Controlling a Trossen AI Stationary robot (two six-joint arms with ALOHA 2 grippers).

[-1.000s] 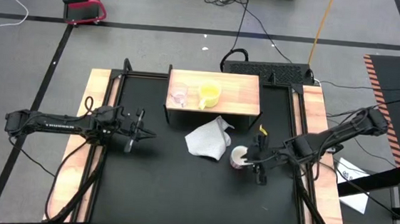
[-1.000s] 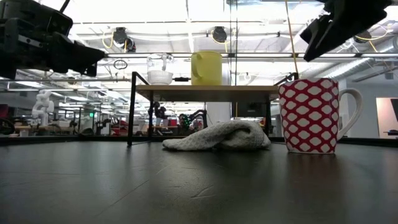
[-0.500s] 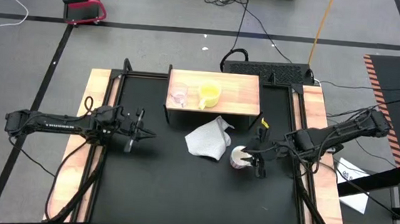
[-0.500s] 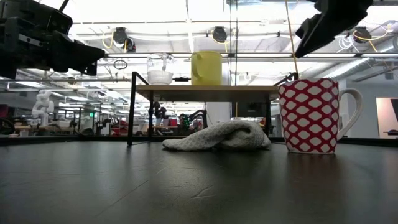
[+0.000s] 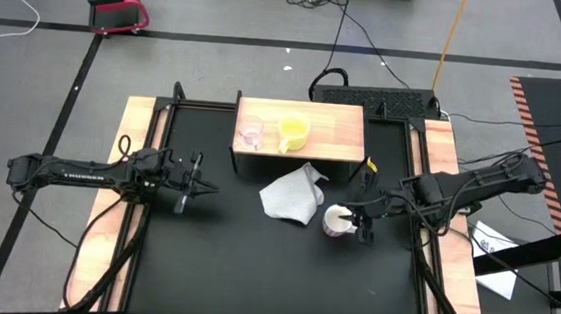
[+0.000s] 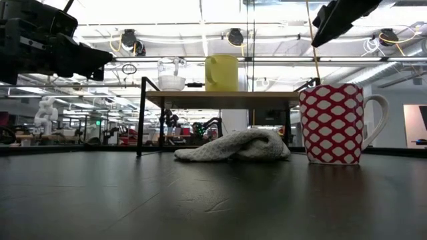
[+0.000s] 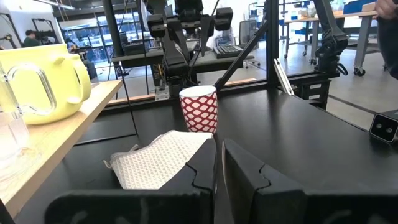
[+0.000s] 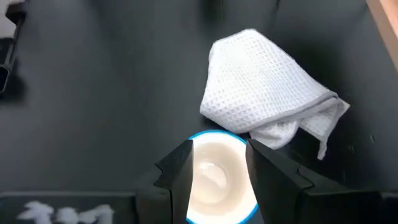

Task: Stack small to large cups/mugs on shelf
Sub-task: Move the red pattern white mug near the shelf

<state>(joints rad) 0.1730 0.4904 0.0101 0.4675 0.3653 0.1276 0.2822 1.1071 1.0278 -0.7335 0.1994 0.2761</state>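
The white mug with red pattern [image 5: 336, 222] stands upright on the black tabletop, next to the grey-white cloth [image 5: 292, 196]; it also shows in the low view [image 6: 331, 123]. The yellow cup [image 5: 294, 131] and the tiny clear glass cup [image 5: 251, 133] stand side by side on the light-wood shelf [image 5: 341, 132]. My right gripper [image 8: 217, 150] is open and hangs above the mug [image 8: 216, 180], pointing down, one finger over each side of its rim; in the low view it [image 6: 337, 20] is well clear of the mug's top. My left gripper [image 7: 217, 171] is shut and empty, at the table's left [image 5: 190, 182].
The cloth [image 8: 267, 93] lies crumpled on the table just far-left of the mug, between it and the shelf's front. The shelf's right half is bare wood. Wooden rails run along the table's left and right edges [image 5: 445, 170].
My right gripper has risen above the mug and drifted slightly toward the table's far edge, staying over the mug. The mug, cloth and cups have not moved.
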